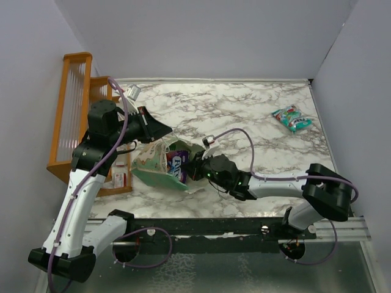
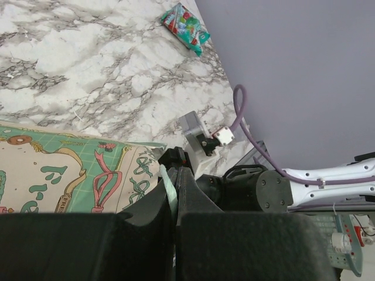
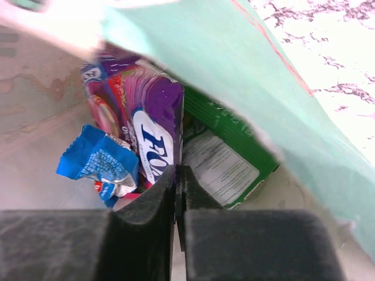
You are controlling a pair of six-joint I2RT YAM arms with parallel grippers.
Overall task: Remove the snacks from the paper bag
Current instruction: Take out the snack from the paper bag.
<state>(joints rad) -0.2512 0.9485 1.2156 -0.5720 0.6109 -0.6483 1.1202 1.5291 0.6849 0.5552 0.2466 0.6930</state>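
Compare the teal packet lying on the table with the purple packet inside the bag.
Place: the teal packet lies alone on the marble table; the purple packet stands inside the paper bag, beside a blue packet.
Grip: nothing touches the teal packet; the right gripper is closed on the purple packet's lower edge.
Both are small, glossy snack packets.

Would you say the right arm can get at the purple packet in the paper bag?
Probably yes: the left gripper holds the paper bag open by its rim, and the right gripper is inside, seemingly shut on the purple packet.
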